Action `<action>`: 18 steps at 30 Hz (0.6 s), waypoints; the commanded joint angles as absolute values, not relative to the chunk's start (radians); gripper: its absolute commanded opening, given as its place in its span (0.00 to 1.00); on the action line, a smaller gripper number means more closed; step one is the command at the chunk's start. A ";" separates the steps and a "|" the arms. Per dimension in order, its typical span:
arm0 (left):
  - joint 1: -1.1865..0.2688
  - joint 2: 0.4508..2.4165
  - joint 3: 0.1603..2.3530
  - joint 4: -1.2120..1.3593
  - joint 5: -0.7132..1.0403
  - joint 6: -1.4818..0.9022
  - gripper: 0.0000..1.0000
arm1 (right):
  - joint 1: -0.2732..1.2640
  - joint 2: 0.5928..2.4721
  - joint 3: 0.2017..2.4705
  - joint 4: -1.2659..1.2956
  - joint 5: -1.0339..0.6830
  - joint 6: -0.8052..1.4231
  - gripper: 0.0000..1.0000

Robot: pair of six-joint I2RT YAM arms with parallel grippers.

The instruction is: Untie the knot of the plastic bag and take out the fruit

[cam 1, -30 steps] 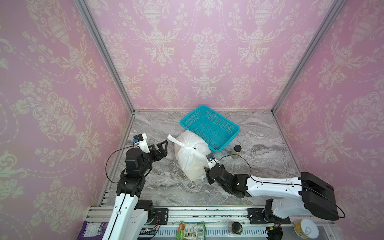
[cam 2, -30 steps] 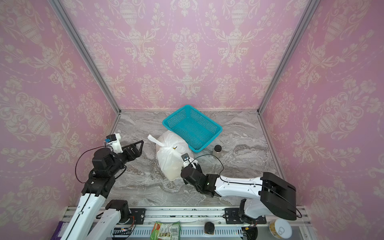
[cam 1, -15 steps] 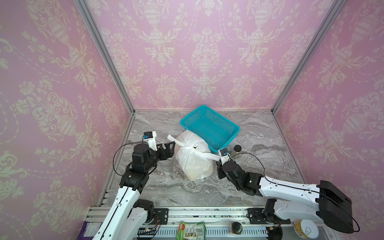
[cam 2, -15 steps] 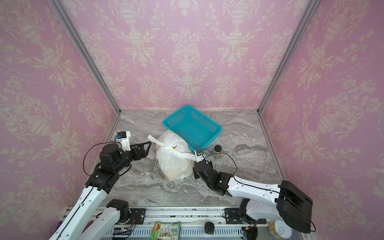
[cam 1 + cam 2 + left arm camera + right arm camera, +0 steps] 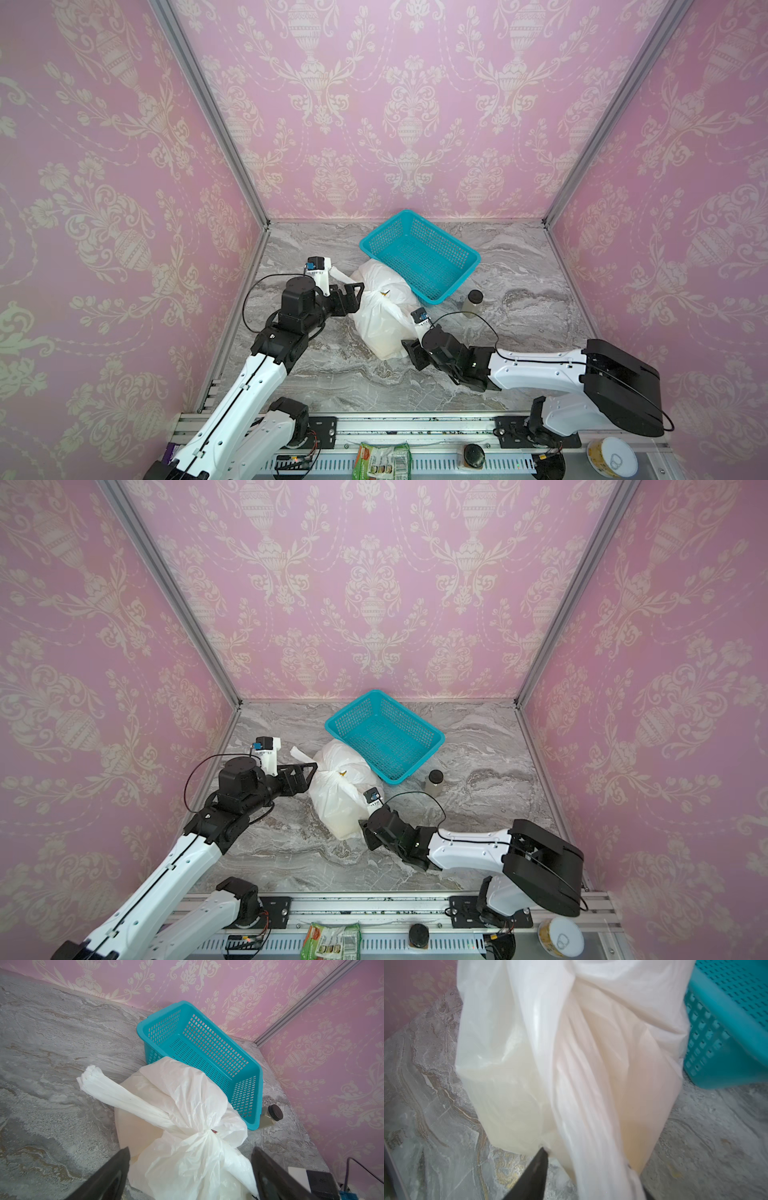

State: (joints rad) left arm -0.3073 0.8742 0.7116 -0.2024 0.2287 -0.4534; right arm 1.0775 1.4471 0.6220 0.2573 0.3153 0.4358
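We see a booth with pink patterned walls and a grey marble desk [image 5: 332, 374]. Near the middle of the desk sits the plastic bag [image 5: 382, 328], white and crinkly, touching the near side of a teal mesh basket [image 5: 419, 253]. A small dark-lidded jar [image 5: 473, 301] stands just beside the basket. The knot [image 5: 207, 1132] sits on top of the bag, tied, with one strap end [image 5: 116, 1091] sticking out toward the left arm. The left gripper [image 5: 357, 297] hangs at the bag's left side, its jaws spread wide and grasping nothing. The right gripper [image 5: 409, 351] is at the bag's near right edge. The other strap [image 5: 591, 1126] runs down between its jaws, but we cannot tell whether they pinch it. The fruit [image 5: 633, 1132] shows only as faint yellow and pink tints through the thin plastic.
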 commanded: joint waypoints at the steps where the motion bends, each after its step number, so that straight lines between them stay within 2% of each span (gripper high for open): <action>1: -0.339 0.885 0.773 -0.244 0.182 -0.410 0.92 | 1.066 1.438 0.646 0.220 0.363 0.430 0.06; 3: -0.358 0.897 0.784 -0.253 0.171 -0.406 0.91 | 1.059 1.414 0.619 0.205 0.380 0.421 0.00; 8: -0.414 0.969 0.826 -0.265 0.141 -0.395 0.90 | 1.053 1.317 0.547 0.157 0.450 0.374 0.00; 14: -0.500 1.122 0.951 -0.335 0.050 -0.374 0.87 | 1.031 1.232 0.515 0.120 0.524 0.334 0.12; 15: -0.512 1.148 0.974 -0.352 0.033 -0.373 0.86 | 1.024 1.217 0.512 0.113 0.533 0.342 0.19; 18: -0.539 1.214 1.023 -0.381 -0.002 -0.374 0.85 | 1.019 1.174 0.496 0.121 0.535 0.347 0.54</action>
